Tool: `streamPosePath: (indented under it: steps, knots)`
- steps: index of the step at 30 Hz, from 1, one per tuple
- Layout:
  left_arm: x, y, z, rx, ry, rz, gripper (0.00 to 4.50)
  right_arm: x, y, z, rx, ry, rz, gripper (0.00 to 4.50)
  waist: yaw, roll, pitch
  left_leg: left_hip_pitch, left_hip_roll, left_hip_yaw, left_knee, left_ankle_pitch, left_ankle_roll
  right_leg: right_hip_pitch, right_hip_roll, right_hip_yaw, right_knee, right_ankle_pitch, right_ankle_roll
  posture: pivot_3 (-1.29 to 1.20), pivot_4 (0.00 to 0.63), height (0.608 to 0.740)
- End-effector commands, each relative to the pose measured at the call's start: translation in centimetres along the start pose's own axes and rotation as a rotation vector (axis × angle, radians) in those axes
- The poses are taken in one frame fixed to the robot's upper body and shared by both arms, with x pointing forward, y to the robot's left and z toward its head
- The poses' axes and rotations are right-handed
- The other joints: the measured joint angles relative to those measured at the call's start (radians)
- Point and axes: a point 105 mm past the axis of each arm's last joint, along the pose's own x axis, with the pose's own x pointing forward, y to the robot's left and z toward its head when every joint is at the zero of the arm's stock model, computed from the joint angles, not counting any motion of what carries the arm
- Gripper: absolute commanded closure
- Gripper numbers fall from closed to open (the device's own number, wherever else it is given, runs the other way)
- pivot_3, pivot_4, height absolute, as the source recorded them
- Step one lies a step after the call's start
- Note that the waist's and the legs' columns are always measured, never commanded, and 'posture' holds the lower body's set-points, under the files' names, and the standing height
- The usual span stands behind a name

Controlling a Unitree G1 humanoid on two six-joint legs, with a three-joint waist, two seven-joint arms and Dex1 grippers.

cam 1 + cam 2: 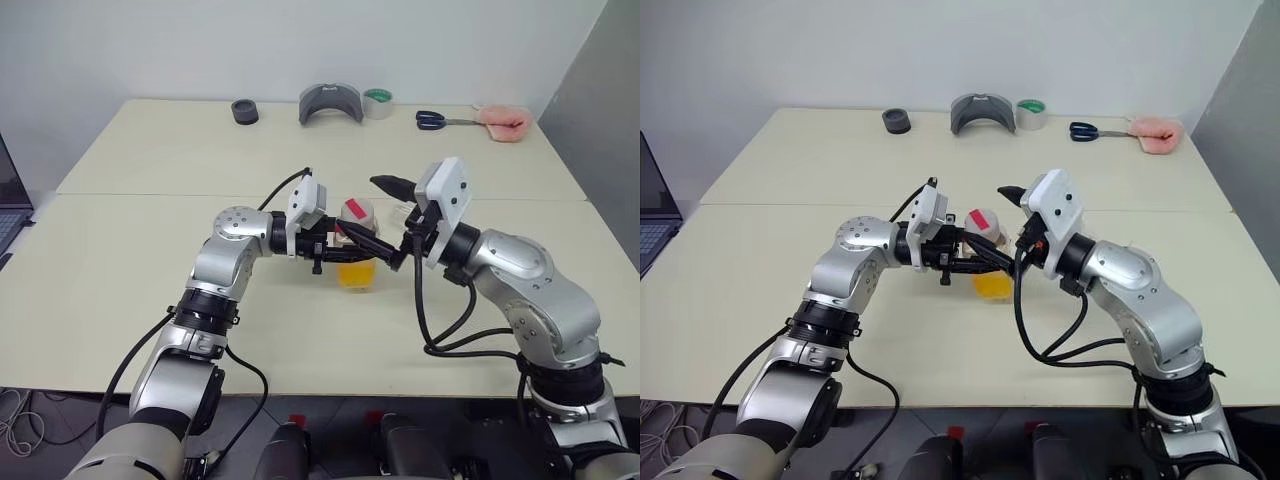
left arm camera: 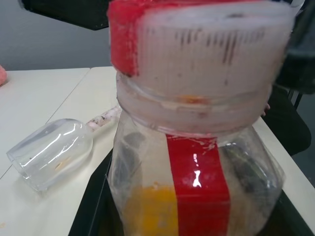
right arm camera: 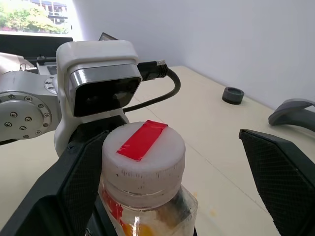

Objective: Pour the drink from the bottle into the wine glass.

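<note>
Capped and upright at table centre, your small clear squarish plastic bottle (image 1: 356,245) of orange drink (image 1: 356,274) sits clamped in the left gripper (image 1: 352,243); nothing is poured. At its three o'clock, your right gripper (image 3: 162,187) gapes wide around the white, red-taped cap (image 3: 143,155), not gripping. A clear wine glass (image 2: 51,152) lies toppled beside the bottle.

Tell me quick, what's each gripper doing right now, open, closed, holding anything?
Left gripper: closed on the bottle, cap on.
Right gripper: open, fingers either side of the bottle's cap, holding nothing.
</note>
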Motion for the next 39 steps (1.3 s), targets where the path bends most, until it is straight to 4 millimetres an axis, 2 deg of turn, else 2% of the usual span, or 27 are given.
streamPosePath:
  steps: [1, 39]
  knots:
    - [0.1, -0.2, 1.1, 0.049, -0.021, -0.018, 2.78, -0.8, -1.0, 1.5, -0.037, -0.047, -0.062, 0.00, 0.000, 0.000, 0.000, 0.000, 0.000, 0.000, 0.000, 0.000, 0.000, 0.000, 0.000, 0.000, 0.000, 0.000, 0.000, 0.00, 0.150, 0.740]
    - [-0.1, -0.2, 0.7, 0.044, -0.020, -0.017, 2.79, -2.0, -1.3, 1.1, -0.054, -0.006, -0.074, 0.00, 0.000, 0.000, 0.000, 0.000, 0.000, 0.000, 0.000, 0.000, 0.000, 0.000, 0.000, 0.000, 0.000, 0.000, 0.000, 0.00, 0.150, 0.740]
